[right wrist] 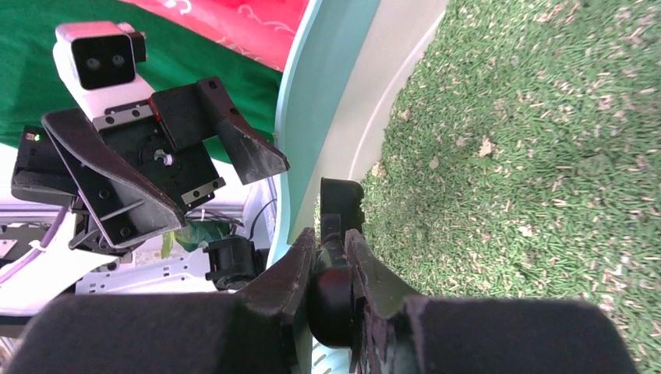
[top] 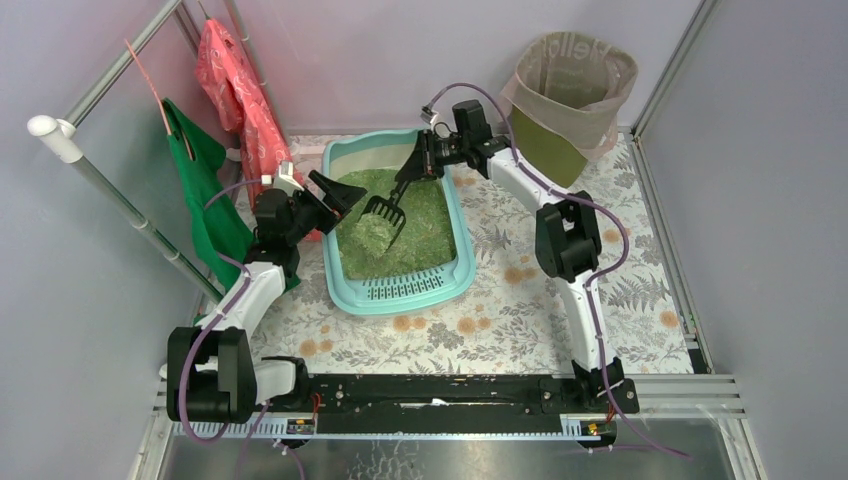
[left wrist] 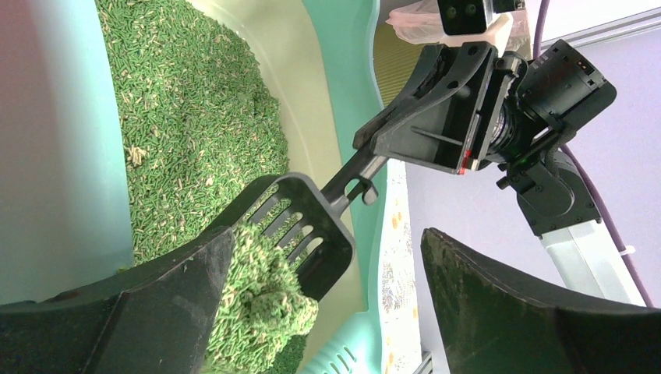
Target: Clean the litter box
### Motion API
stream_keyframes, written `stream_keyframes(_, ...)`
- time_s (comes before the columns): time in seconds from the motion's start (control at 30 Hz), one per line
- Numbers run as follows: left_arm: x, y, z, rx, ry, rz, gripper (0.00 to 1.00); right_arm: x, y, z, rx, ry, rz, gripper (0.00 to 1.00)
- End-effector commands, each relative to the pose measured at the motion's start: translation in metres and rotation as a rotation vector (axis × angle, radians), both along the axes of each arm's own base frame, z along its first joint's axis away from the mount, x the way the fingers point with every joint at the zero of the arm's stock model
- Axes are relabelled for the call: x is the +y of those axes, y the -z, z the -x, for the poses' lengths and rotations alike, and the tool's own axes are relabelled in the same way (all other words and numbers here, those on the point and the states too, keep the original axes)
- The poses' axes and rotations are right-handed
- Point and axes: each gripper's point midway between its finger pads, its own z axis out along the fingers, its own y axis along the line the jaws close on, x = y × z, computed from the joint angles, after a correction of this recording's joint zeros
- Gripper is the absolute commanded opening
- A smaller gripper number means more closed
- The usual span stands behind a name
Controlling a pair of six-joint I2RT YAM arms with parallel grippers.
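1. Nearest to me, the black mounting rail (top: 450, 392) runs across the bottom of the overhead view, with both arm bases on it.
2. Just beyond it I see the flower-patterned table cover (top: 520, 300).
3. The litter box (top: 461, 235) sits on that cover around mid-table, between the two arms. Its slotted grille step (top: 405, 289) faces the bases, and green granules (top: 428, 225) cover its floor.
4. My left gripper (top: 338, 192) hangs at the box's left rim with its fingers spread wide and nothing pinched. In its own wrist view the scoop head shows in the gap between the fingers. I cannot tell whether it touches either one.
5. The black slotted scoop (top: 385, 212) is over the granules, left of the box's centre. Its head carries a clump of granules (left wrist: 261, 302), and its handle slants up toward the far right.
6. My right gripper (right wrist: 331, 241) reaches in over the box's far right corner. Its fingers are pressed together on the end of the scoop's handle.
7. Off to the far left, a green cloth (top: 200, 170) and a red patterned cloth (top: 235, 90) hang from the frame beside the box.
8. Farthest away, a round olive bin (top: 548, 150) lined with a beige bag (top: 570, 85) stands in the far right corner. It is near the box's far end but apart from it.
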Motion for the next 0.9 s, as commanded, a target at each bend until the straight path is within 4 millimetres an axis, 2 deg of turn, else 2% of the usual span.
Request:
stream_keyframes(0.0,0.002,-0.011,-0.002,-0.055,0.003,-0.005,0.98,-0.011,-0.038,-0.011,-0.035,-0.011,-0.057,0.0)
stream_keyframes(0.1,0.002,-0.013,-0.002,-0.059,0.006,-0.004,0.98,-0.028,-0.05,-0.027,-0.059,0.054,-0.064,0.0)
stream_keyframes(0.23,0.002,-0.009,-0.002,-0.049,0.005,-0.005,0.98,-0.033,-0.061,-0.03,-0.062,0.05,-0.091,0.0)
stream_keyframes(0.37,0.0,-0.012,-0.002,-0.057,0.012,0.002,0.98,-0.045,-0.061,-0.037,-0.046,0.074,-0.106,0.0)
stream_keyframes(0.57,0.001,-0.009,-0.002,-0.049,0.009,-0.002,0.98,-0.077,-0.06,-0.055,-0.02,0.162,-0.134,0.0)
stream_keyframes(0.63,0.001,-0.009,-0.003,-0.05,0.008,-0.002,0.98,-0.071,-0.056,-0.053,-0.008,0.176,-0.128,0.0)
stream_keyframes(0.7,0.001,-0.007,-0.004,-0.044,0.009,0.004,0.98,-0.053,-0.049,-0.039,-0.014,0.139,-0.107,0.0)
stream_keyframes(0.73,0.0,-0.007,-0.004,-0.043,0.015,0.009,0.98,-0.051,-0.047,-0.037,-0.017,0.142,-0.098,0.0)
stream_keyframes(0.83,-0.001,-0.009,-0.003,-0.048,0.02,0.008,0.98,-0.072,-0.053,-0.055,-0.034,0.259,-0.108,0.0)
stream_keyframes(0.87,0.0,-0.007,-0.002,-0.043,0.019,0.002,0.98,-0.065,-0.051,-0.049,-0.025,0.217,-0.11,0.0)
